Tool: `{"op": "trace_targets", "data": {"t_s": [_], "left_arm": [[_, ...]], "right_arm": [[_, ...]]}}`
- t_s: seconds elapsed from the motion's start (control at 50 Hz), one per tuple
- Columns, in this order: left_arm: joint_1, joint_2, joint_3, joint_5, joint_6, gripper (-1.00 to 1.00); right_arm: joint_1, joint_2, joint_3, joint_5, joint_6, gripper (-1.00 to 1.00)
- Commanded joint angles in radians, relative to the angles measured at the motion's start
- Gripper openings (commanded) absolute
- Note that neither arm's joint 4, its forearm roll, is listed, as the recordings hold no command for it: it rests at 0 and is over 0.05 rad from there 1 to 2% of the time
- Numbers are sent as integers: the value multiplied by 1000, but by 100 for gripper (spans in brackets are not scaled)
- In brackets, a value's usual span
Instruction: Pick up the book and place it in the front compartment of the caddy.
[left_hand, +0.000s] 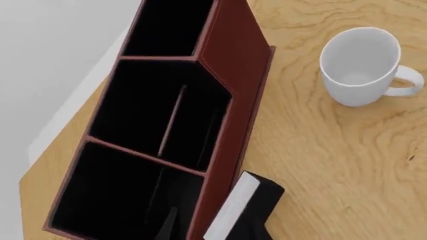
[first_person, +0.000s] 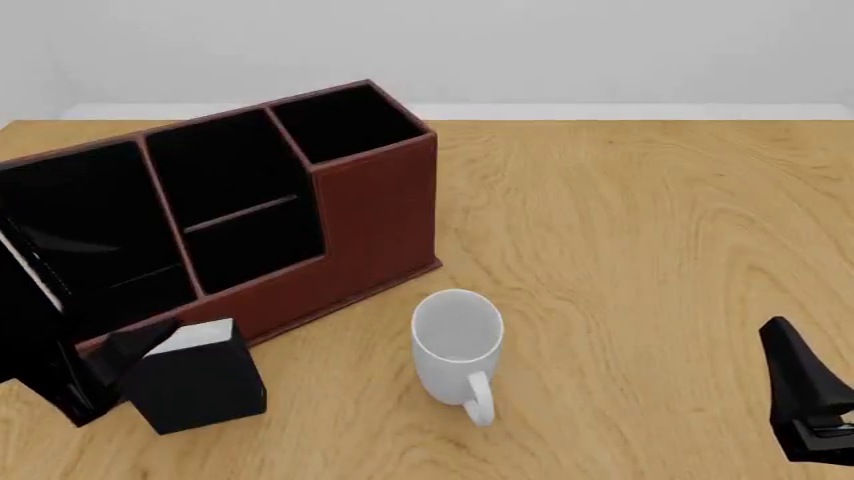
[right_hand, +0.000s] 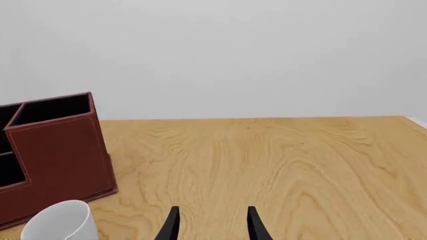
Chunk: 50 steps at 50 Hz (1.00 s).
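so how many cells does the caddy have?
3 visible in the caddy: widest cell at the left end, medium barred cell in the middle, small square cell at the right end.

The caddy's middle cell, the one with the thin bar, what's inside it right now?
The middle compartment of the caddy shows only black lining and its thin reddish bar. The book stands outside on the table. The cell's floor is too dark to check.

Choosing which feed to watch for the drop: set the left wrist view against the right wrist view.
Left wrist only: the book beside the caddy, and the middle compartment with its thin bar, seen from above. Right wrist only: the right gripper, open over bare table. Both: the caddy and the white mug.
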Motion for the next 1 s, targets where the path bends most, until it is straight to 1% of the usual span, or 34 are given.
{"op": "trace_targets", "data": {"t_s": [0.02,0.04,0.14,0.24,0.34,0.42,0.5,0.58,0.64,0.66,0.68,0.7,0.72,0.74,0.78,0.86,0.9,1.0], "left_arm": [[-47,-51,-43,114,-4,100],[-69,-59,-38,126,-4,100],[-99,-66,-40,146,-10,100],[-79,-61,-36,147,20,100],[-78,-28,-48,146,24,100],[-64,6,-11,127,60,100],[-53,33,-11,116,75,100],[-54,48,-25,128,84,100],[-39,70,-22,131,95,100],[-29,74,-29,130,95,100],[-40,98,-43,145,62,100],[-63,104,-43,156,48,100],[-52,84,-26,159,82,100],[-41,85,-35,157,87,100],[-50,95,-32,166,88,100],[-2,99,-34,162,124,100],[-9,104,-39,167,117,100],[-18,113,-35,173,129,100]], "right_arm": [[-1,2,1,1,0,100],[-1,2,0,3,-1,100],[-1,-4,-4,11,-1,100],[1,1,1,4,-3,100],[0,14,4,-9,-2,100],[1,29,5,-22,-3,100],[1,39,5,-30,-2,100],[3,37,5,-26,-2,100],[3,38,5,-25,-2,100],[3,38,5,-25,-2,100],[2,39,5,-26,-2,100],[2,39,5,-26,-2,100],[3,39,5,-25,-2,100],[3,38,5,-24,-2,100],[6,38,5,-22,-3,100],[7,38,5,-19,-2,100],[7,38,5,-19,-2,100],[13,29,5,-9,-2,100]]}}
